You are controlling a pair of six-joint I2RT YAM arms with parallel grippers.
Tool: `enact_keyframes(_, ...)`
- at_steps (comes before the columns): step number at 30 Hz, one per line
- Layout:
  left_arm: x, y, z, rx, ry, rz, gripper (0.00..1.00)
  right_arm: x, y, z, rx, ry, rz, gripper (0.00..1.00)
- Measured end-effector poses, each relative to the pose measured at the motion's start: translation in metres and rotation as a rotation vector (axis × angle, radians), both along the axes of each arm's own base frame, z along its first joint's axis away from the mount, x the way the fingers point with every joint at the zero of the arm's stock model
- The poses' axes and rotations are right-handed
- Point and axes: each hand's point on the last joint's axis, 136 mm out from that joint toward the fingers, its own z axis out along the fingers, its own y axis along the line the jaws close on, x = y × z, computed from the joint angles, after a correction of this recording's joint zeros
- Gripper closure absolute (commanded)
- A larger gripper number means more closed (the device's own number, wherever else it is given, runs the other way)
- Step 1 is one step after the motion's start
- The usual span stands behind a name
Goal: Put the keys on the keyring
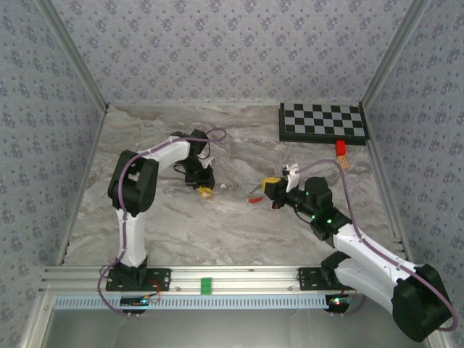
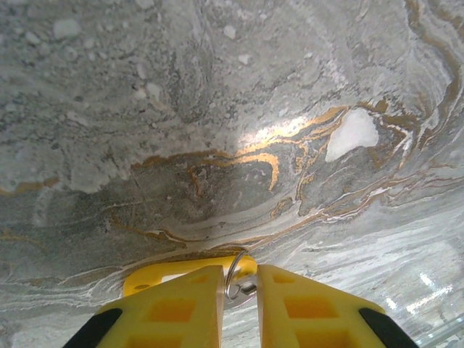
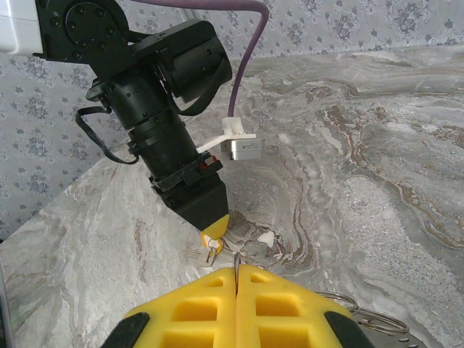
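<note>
your left gripper (image 1: 206, 190) is part open at the yellow key (image 2: 163, 274); your right gripper (image 3: 237, 272) clenches the keyring (image 1: 254, 199). checkerboard (image 1: 322, 121), red block (image 1: 339, 147) and pale key (image 1: 346, 161) lie well behind.

The bench (image 2: 217, 109) under me is a marble-patterned slab, smooth and polished enough to throw back a bright patch of glare. My left fingers (image 2: 174, 312) and my right fingers (image 3: 196, 312) are yellow moulded plastic, matt, with a faintly grainy face and shallow pockets. The small wire loop (image 2: 233, 270) between the left pair is bare, bright metal. The keyring (image 3: 366, 319) is thin silvery wire with the same shine. My left arm (image 3: 145, 94) has a black matt casing, and its cable (image 3: 245, 69) has a smooth purple rubbery sheath.
</note>
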Motion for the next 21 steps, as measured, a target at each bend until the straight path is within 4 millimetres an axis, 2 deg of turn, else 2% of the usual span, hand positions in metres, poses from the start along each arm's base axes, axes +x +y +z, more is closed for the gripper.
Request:
enact_keyframes(9,-0.0018,0.0004,-0.0073,0.010,0.022,-0.005,0.81,0.0000,0.0000,0.0000,0.000,0.000,0.000,1.00)
enact_keyframes(21,-0.0065,-0.0005,-0.0063,0.014,0.031,-0.026,0.84,0.0000,0.0000,0.0000,0.000,0.000,0.000,1.00)
